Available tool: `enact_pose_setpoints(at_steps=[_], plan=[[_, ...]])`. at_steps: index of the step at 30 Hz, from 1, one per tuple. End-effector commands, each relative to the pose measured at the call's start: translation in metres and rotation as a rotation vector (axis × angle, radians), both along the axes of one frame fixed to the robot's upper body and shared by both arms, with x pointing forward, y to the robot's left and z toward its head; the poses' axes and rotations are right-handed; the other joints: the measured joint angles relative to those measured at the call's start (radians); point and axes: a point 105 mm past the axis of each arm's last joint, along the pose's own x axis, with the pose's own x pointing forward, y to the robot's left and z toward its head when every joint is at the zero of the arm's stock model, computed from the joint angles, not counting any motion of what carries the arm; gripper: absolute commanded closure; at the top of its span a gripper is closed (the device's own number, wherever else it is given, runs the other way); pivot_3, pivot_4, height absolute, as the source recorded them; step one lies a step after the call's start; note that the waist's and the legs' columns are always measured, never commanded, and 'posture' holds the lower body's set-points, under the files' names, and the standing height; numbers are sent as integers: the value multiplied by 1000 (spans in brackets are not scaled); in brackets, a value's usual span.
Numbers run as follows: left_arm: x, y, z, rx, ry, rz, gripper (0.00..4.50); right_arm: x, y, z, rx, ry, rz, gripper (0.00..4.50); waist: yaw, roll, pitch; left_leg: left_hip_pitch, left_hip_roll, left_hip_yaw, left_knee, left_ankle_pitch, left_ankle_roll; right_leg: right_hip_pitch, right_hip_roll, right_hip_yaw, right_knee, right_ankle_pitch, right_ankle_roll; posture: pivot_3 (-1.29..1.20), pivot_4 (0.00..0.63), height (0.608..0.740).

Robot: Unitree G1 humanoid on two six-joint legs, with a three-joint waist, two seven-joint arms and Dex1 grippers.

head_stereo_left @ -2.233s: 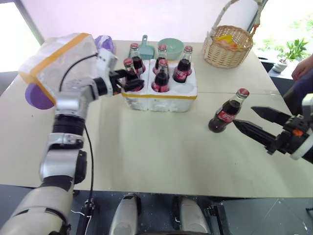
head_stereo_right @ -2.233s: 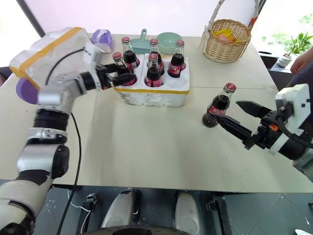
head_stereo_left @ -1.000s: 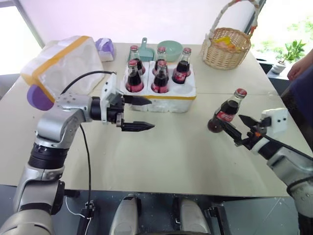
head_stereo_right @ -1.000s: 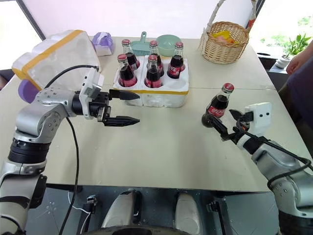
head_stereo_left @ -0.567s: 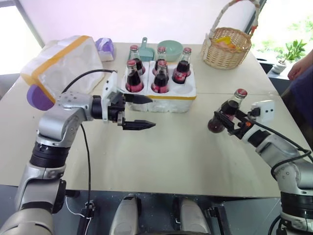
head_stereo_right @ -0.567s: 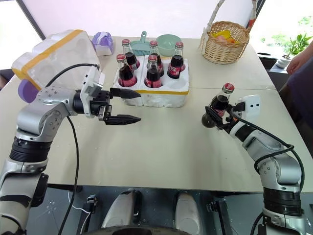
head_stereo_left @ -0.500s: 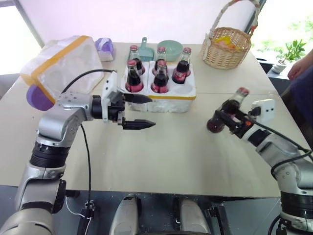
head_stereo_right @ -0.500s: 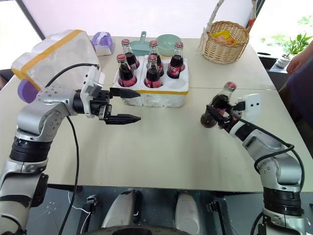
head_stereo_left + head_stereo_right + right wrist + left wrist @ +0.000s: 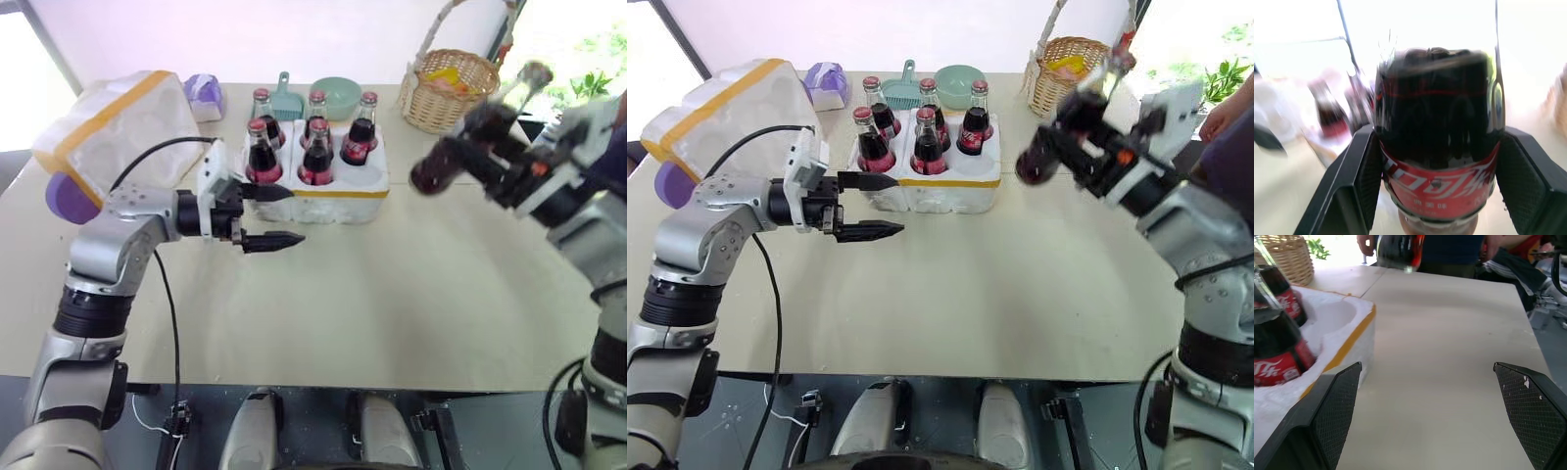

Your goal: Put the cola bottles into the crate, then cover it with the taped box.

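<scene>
between right gripper [image 9: 1437, 161] fingers: cola bottle [image 9: 1437, 127]

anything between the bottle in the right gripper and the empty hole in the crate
Nothing visible. The right gripper holds the cola bottle in the air to the crate's right; the empty hole is the near right one, facing it. The left gripper is off the crate's left end.

Two open black fingers [image 9: 1334, 409] frame a bare tabletop [image 9: 1449, 357]; beside them, a foam crate [image 9: 1349, 340] holds cola bottles [image 9: 1276, 355].
</scene>
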Motion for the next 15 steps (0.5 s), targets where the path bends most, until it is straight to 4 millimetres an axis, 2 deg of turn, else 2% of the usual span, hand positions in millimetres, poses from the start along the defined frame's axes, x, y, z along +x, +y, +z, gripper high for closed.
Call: enact_pose_setpoints(at_steps=[1,5,10,15], plan=[[3,7,10,-18,-45,41,0,5,15,20,-8,-55,36,1856,0,0,0,0,0,0,0,0,0,0,0,0,0,0,0,0,150,740],[5,7,11,-28,-52,56,0,34,31,16,-37,-34,44,1856,0,0,0,-3,0,0,1,0,0,-2,0,0,0,0,0,0,150,740],[4,9,11,-33,-57,77,0,72,35,6,-25,1,1,1856,4,0,0,-12,0,0,3,0,0,-11,0,0,3,0,0,0,150,740],[4,14,11,-34,-59,105,0,89,45,-16,-51,71,25,1856,2,0,0,-12,0,0,3,0,0,-11,0,0,3,0,0,0,150,740]])
